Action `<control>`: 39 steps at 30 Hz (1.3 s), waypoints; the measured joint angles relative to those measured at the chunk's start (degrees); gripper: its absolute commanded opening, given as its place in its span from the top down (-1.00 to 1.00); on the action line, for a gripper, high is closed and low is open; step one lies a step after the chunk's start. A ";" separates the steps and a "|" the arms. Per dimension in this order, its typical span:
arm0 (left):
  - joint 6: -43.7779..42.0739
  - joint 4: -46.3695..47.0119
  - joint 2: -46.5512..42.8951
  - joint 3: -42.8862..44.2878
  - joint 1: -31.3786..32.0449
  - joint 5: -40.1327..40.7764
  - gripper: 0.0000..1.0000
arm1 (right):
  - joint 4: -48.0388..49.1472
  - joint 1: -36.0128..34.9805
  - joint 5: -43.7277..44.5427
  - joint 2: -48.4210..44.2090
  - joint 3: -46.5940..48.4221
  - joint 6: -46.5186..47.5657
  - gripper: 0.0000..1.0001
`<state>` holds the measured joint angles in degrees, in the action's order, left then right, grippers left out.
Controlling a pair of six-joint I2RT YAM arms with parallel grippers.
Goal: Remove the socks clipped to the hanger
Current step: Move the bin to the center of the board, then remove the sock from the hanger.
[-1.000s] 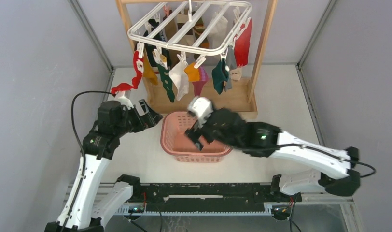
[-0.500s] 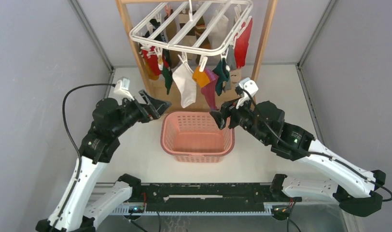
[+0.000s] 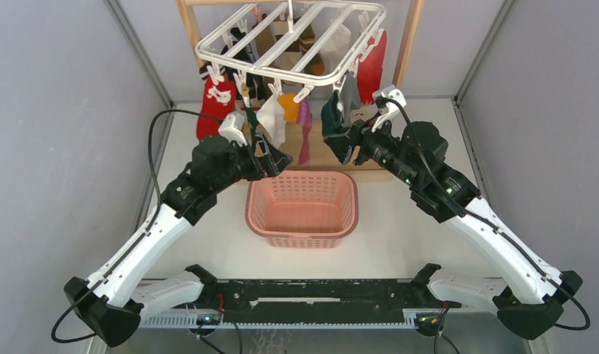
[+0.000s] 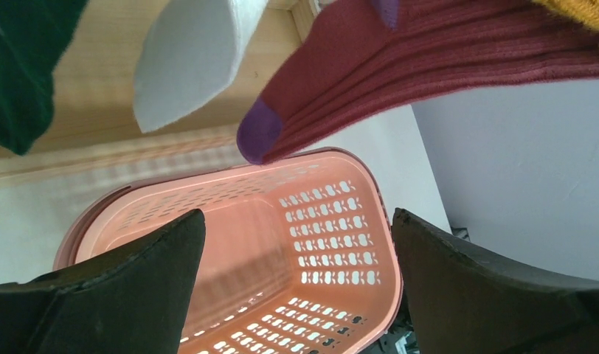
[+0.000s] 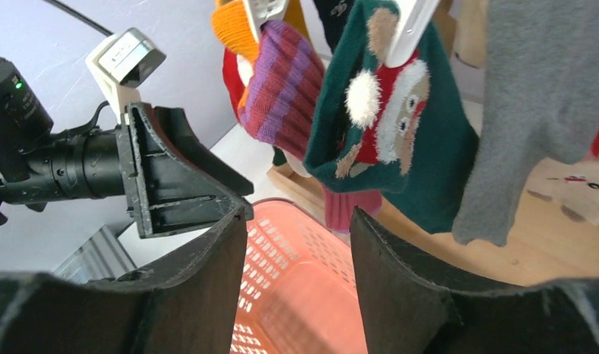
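Pink plastic first: from above, the basket sits between my arms with nothing in it that I can see, while the socks hang in a row from the white hanger on the wooden rack behind it. I judge the job barely begun, since every near clip I can make out holds a sock. My left claw is up by the white and dark red ones, and my right claw is just beside the dark green one; neither grips anything. From my left wrist, the left claw gapes wide and empty over the basket. A dark red sock with a purple toe dangles just above the gap, with a white sock to its left, and neither is between my fingers. From my right wrist, the right claw stands partly open with only the basket showing between the fingers. The green sock hangs clipped just above and beyond them, with a grey sock to its right. A pull on that green one looks like the step in hand, and all the others are left to do. As for writing, I can read none: the green sock bears a knitted bearded figure with a white bobble but no words, and a small red mark on a cream sock is too small to make out.
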<state>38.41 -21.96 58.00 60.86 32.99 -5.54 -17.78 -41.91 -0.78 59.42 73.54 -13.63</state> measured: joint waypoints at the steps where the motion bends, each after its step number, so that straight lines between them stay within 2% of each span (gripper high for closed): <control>1: -0.20 0.02 0.11 0.00 0.31 0.94 -1.00 | 0.37 0.33 -1.38 0.61 0.00 -0.04 -0.20; 5: -0.55 1.14 0.09 0.00 1.51 3.37 -1.00 | 1.01 0.81 -5.46 1.42 0.00 -0.09 -0.18; 9: -0.85 3.45 0.42 0.02 5.27 6.56 -0.99 | 1.70 0.87 -7.65 1.05 0.00 -0.11 -0.17; 18: -1.07 6.88 7.76 3.61 14.86 12.52 -1.00 | -1.20 0.98 -5.81 -5.81 0.00 -0.63 -0.15; 25: -2.95 9.88 13.49 6.58 17.00 21.66 -0.97 | -5.05 1.03 -4.20 -11.10 0.02 -1.07 -0.11; 28: -4.79 11.76 15.28 6.60 17.03 26.53 -0.79 | -6.54 1.03 -4.20 -11.76 0.02 -1.49 -0.09; 31: -6.97 13.29 16.39 6.60 17.03 29.86 -0.42 | -7.43 1.03 -4.39 -12.11 -0.17 -2.29 -0.08; 36: -10.19 17.90 16.50 6.58 17.03 31.04 0.08 | -7.87 1.01 -5.77 -11.98 -1.99 -4.02 -0.05; 39: -11.37 19.61 16.46 6.58 17.03 30.82 0.23 | -7.80 0.79 -6.88 -10.99 -2.16 -4.92 -0.04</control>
<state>27.05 -2.35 74.46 67.44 50.02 25.28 -25.58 -41.12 -7.66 48.42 71.37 -18.55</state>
